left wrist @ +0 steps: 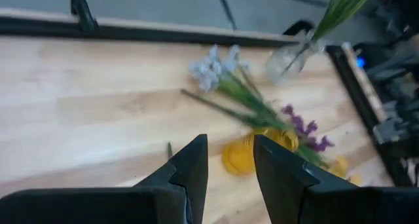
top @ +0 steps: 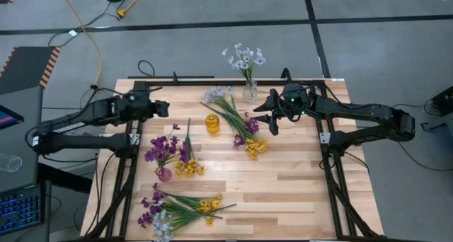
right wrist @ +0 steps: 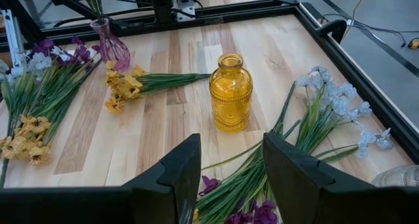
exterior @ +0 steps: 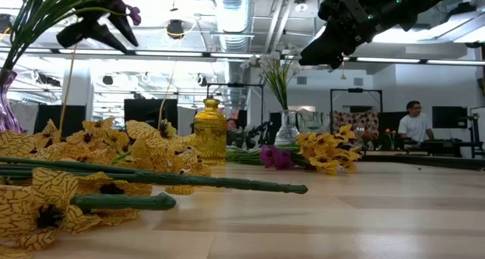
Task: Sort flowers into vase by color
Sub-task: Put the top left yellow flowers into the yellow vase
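Vases: we log 3. Clear vase [top: 250, 92] holds white flowers [top: 243, 57], purple vase [top: 163, 173] purple flowers [top: 163, 148], yellow vase [top: 212, 124] nothing. Loose flowers [top: 237, 122] on counter [top: 297, 178]. Left gripper [top: 160, 108] and right gripper [top: 265, 113] jaws released; stem ends hidden.

table [right wrist: 163, 129]: pale wood, smooth, satin | yellow vase [right wrist: 230, 93]: glossy ribbed glass | flowers [exterior: 114, 157]: matt cloth petals, plastic stems

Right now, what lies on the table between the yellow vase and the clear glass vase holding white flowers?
In the high view, the pale-blue blossom heads of a loose bunch lie between the yellow vase and the clear vase; their green stems run away toward the right gripper.
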You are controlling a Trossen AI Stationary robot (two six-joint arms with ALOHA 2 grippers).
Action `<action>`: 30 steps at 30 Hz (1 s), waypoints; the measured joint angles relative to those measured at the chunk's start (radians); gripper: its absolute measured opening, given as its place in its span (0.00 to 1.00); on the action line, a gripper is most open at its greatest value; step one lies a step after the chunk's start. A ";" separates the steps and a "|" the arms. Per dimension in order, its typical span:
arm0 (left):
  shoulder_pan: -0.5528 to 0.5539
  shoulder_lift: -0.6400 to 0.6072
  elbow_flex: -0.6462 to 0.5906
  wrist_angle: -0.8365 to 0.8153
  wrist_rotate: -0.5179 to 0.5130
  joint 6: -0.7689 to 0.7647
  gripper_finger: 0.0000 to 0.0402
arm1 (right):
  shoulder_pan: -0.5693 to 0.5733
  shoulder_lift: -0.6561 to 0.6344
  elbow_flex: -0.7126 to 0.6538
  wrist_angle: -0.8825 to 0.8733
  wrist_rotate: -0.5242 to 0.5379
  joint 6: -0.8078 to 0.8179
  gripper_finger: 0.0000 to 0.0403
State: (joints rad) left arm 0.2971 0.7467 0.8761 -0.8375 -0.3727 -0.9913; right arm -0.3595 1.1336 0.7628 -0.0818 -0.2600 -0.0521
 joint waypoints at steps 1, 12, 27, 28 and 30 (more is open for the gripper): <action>0.011 0.020 0.000 0.005 0.017 0.000 0.27 | 0.000 0.000 0.000 0.000 0.000 0.000 0.48; 0.226 0.268 0.000 0.118 0.441 0.132 0.27 | 0.000 0.000 0.000 0.000 0.000 0.000 0.48; 0.329 0.555 0.000 0.060 0.609 0.196 0.27 | 0.000 0.000 0.000 0.000 0.000 0.000 0.48; 0.329 0.574 0.000 0.059 0.619 0.201 0.27 | 0.000 0.000 0.000 0.000 0.000 0.000 0.48; 0.329 0.606 0.000 0.058 0.635 0.211 0.27 | 0.000 0.000 0.000 0.000 0.000 0.000 0.48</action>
State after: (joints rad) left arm 0.6266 1.3530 0.8761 -0.7792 0.2627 -0.7799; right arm -0.3595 1.1338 0.7629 -0.0822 -0.2600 -0.0516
